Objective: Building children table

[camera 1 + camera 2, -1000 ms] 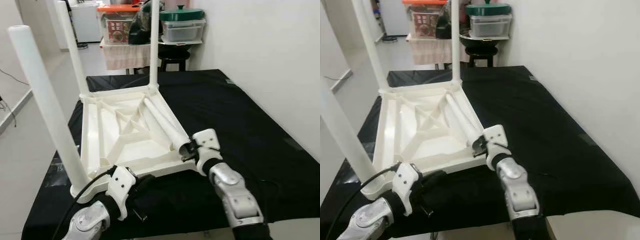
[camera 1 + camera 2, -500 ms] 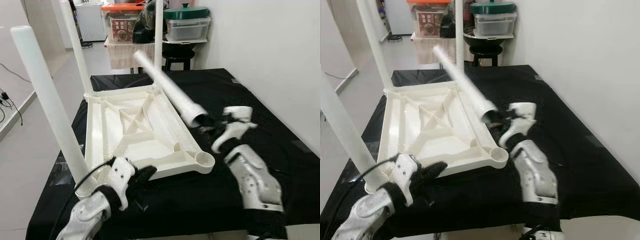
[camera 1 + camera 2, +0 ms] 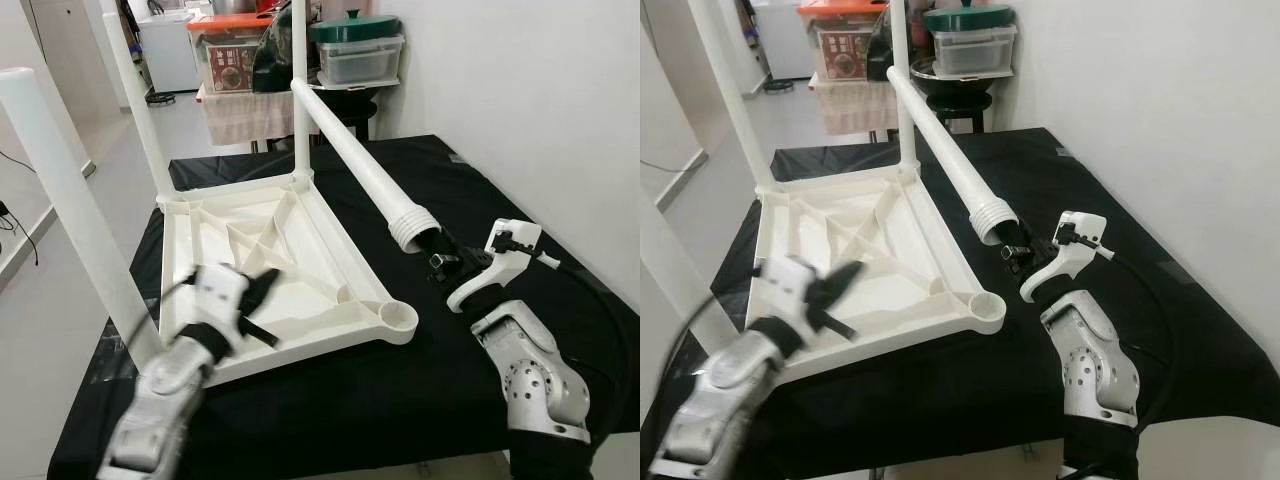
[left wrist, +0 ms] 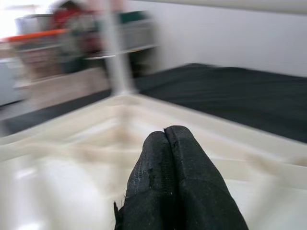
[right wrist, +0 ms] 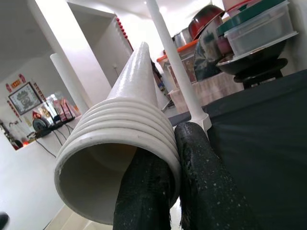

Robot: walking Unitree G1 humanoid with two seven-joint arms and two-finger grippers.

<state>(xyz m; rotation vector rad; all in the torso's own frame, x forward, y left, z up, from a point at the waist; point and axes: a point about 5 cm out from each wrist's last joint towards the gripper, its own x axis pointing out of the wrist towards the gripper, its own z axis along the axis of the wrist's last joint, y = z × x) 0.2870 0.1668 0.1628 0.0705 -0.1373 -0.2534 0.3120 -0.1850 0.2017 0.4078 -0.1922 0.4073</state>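
My right tool is clamped on the ribbed, hollow end of a loose white table leg, one finger inside the tube and the other outside it. The leg is held up off the black-covered desk, slanting from my tool toward 11 o'clock. The white children's table top lies upside down on the desk at about 9 o'clock from that tool, with three legs already standing up from its corners. The near right corner socket is bare, just beside and below the held leg's ribbed end. My left tool hovers over the ribbed underside near the front edge, its fingers pressed together with nothing between them.
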